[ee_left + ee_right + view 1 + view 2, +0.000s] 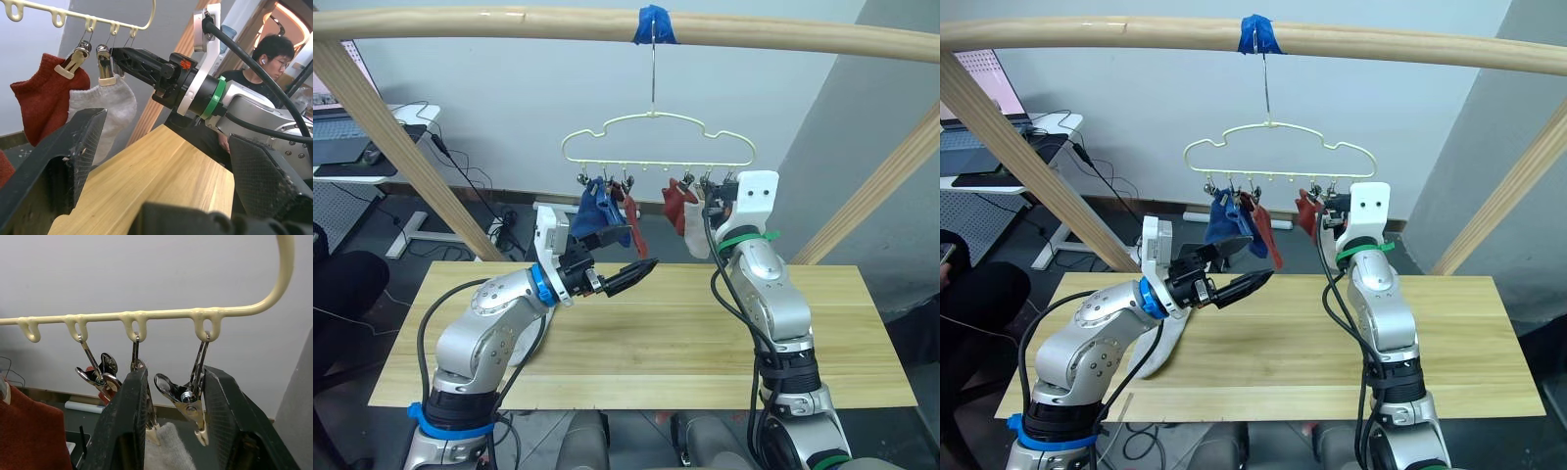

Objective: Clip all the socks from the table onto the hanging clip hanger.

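At about nine o'clock on the table [842, 333], a pale grey sock [1163, 345] lies half tucked under the left arm's elbow, seemingly the one sock not yet hung, and that arm will have to shift off it before it can be lifted. The left gripper [631, 275] reaches toward the middle of the scene above the planks with its fingers apart and nothing between them, presumably free to fetch that sock. Up at twelve o'clock the clip hanger [658, 137] hangs by its long hook from the wooden rail [803, 37], at a wrap of blue tape [656, 24] that seems to keep the hook from sliding. On its left clips hang blue socks [599, 217] with a rust red sock [632, 217] just beside them; toward one o'clock another rust red sock [678, 203] and a light grey sock [113, 105] hang side by side. The right gripper [172, 423] is raised to the hanger's right end, fingers apart and flanking the end clip [193, 396], which carries nothing; I judge it is poised to squeeze that clip open for the final sock. The neighbouring clip and grey sock sit close enough to crowd the move. A seated person [266, 63] is behind the right arm in the left wrist view.
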You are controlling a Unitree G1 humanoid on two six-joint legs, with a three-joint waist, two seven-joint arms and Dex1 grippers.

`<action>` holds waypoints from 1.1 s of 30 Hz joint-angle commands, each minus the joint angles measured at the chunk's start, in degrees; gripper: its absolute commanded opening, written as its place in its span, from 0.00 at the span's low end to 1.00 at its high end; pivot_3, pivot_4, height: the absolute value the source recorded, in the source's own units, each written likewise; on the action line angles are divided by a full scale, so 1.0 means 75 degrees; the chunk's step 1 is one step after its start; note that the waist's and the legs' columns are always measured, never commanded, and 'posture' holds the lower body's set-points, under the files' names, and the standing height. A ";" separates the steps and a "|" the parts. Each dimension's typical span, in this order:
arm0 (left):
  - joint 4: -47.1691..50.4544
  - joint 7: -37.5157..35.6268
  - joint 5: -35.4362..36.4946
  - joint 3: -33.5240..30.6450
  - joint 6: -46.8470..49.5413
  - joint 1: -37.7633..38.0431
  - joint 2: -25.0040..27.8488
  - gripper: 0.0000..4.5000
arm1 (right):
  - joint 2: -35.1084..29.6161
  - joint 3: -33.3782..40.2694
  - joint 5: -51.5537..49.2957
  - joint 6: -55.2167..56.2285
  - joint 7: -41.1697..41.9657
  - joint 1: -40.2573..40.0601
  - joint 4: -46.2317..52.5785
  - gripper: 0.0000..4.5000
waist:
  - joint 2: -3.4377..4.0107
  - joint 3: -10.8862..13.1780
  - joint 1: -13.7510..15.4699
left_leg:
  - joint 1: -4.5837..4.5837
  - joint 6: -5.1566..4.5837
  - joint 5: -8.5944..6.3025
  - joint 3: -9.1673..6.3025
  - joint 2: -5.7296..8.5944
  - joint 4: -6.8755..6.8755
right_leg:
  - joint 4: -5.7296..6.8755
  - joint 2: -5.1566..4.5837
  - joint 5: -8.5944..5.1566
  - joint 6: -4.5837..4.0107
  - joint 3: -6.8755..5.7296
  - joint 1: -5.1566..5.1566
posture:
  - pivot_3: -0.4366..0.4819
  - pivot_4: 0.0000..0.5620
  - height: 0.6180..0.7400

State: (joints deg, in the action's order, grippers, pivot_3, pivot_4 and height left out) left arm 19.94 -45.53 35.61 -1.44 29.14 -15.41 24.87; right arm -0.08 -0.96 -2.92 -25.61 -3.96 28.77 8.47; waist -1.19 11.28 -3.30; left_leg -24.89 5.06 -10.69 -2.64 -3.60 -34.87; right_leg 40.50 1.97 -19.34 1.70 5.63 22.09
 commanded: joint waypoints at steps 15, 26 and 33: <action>0.0136 0.0074 -0.0134 0.0093 -0.0255 -0.0021 -0.0037 1.00 | 0.0070 0.0263 -0.0004 0.0166 -0.0010 0.0287 -0.0113 0.38 | 0.0000 0.0000 0.0011 | 0.0000 0.0000 0.0000 0.0000 0.0000 0.0000 | 0.0001 0.0000 0.0001 -0.0002 -0.0001 0.0000 | 0.50 0.31 1.00; 0.0082 0.0047 -0.0190 0.0182 -0.0312 -0.0037 -0.0057 1.00 | 0.0020 0.0465 -0.0036 0.0310 -0.0096 0.0013 0.0294 0.38 | 0.0000 0.0000 0.0013 | 0.0000 0.0000 0.0000 0.0000 0.0000 0.0000 | 0.0001 0.0000 0.0001 -0.0001 -0.0001 0.0000 | 0.48 0.33 1.00; 0.0091 0.0007 -0.0166 0.0187 -0.0256 -0.0032 -0.0057 1.00 | 0.0026 0.0469 -0.0048 0.0366 -0.0068 -0.0030 0.0409 0.38 | 0.0000 0.0000 0.0011 | 0.0000 0.0000 0.0000 0.0001 -0.0001 0.0000 | 0.0002 0.0000 0.0001 -0.0002 0.0000 0.0000 | 0.48 0.33 1.00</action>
State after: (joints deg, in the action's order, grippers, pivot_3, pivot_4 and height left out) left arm 19.69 -45.19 34.12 -0.32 28.09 -15.40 24.55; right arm 0.05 2.16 -3.32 -24.43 -4.15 28.45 7.84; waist -1.19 11.28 -3.22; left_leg -24.89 5.06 -10.69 -2.63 -3.60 -34.87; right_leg 40.51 1.97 -19.33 1.69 5.63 22.09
